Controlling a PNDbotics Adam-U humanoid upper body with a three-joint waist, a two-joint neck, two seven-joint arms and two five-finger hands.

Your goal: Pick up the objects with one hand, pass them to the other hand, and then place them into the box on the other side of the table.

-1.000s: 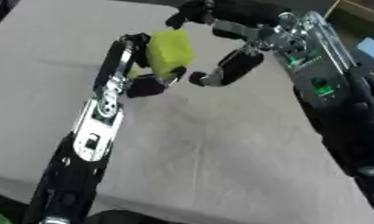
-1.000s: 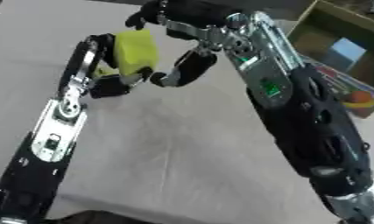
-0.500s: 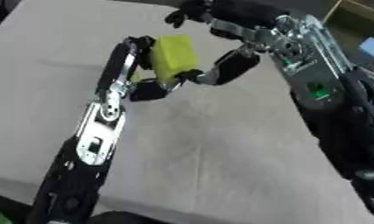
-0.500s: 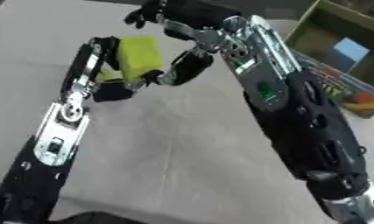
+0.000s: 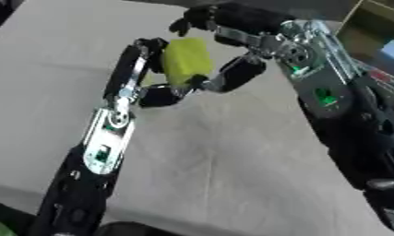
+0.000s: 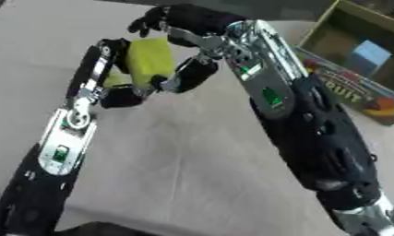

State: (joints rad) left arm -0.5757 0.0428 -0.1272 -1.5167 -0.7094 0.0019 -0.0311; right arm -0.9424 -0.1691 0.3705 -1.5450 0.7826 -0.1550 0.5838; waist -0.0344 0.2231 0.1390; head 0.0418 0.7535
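A yellow-green block (image 5: 186, 61) is held above the middle of the table between both hands. My left hand (image 5: 145, 64) reaches up from the lower left and grips the block's left side, with its thumb (image 5: 161, 96) under the block. My right hand (image 5: 228, 20) comes in from the right. Its fingers are still open and reach beyond the block without touching it, and its thumb (image 5: 235, 75) presses the lower right side. The open cardboard box (image 6: 335, 28) stands at the far right.
The table is covered by a pale grey cloth (image 5: 224, 166) with soft creases. Inside the box lies a light blue thing (image 6: 367, 53), and a fruit picture (image 6: 369, 99) shows on the box's near side. My right forearm (image 6: 313, 133) crosses the right half of the view.
My right thumb has come in from a small gap to touch the block's lower right side. Both hands and the block have drifted slightly nearer.
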